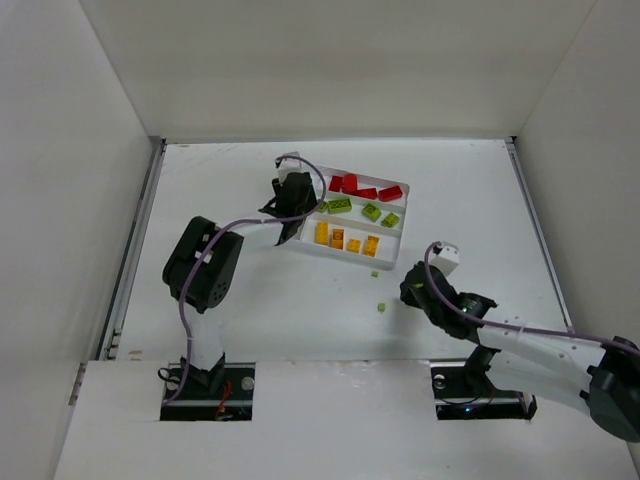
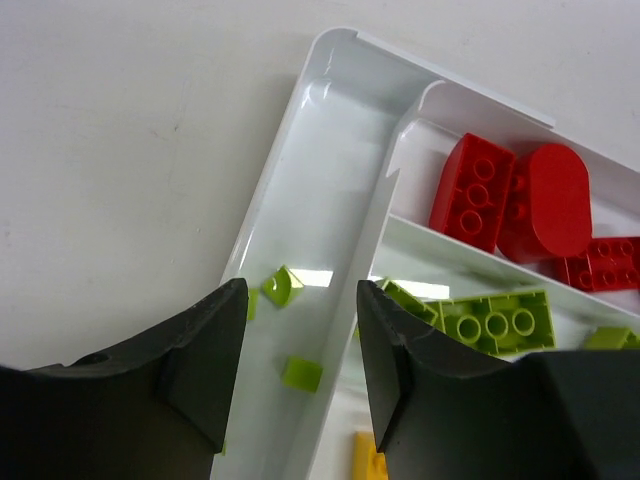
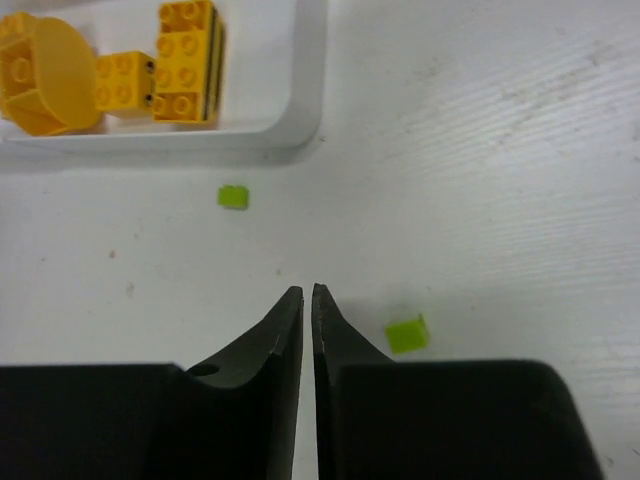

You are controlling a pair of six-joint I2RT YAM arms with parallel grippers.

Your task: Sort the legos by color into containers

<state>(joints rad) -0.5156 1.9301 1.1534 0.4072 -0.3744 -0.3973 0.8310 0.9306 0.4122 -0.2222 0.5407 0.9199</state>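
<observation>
Right arm [image 1: 520, 340] reaches in from the near right. Its jaws are together with only a hairline gap, nothing between them, tips low over bare desk [image 1: 250, 320]. The nearest loose piece is a lime stud [image 1: 381, 306], alone on the desk, just left of those jaws and a touch nearer. In the right wrist view the same stud [image 3: 407, 333] sits just beside the tips, off their line, not touching. It is squarish with no long axis to speak of, so approach angle should matter little. The jaws would need to part and shift sideways over it. A second lime stud [image 1: 375, 273] lies farther, close off the near rim of the tray [image 1: 350, 258] by its right corner, apart from the rim. Open desk lies all round the first stud; the rim crowds the second on its far side. The right arm is plainly nearer to both. The tray's long axis runs left-right, slightly skewed, with yellow bricks [image 1: 345, 240] in the near slot, lime bricks [image 1: 362, 210] in the middle, red bricks [image 1: 362, 188] in the far. The stud's home is likely the narrow slot at the tray's left end. Left arm [image 1: 205, 265] hangs over the tray's left end, jaws well apart and empty, straddling the narrow end slot [image 2: 320, 180]. Four small lime bits [image 2: 283, 285] lie loose there, and the slot walls leave little room for jaws.
</observation>
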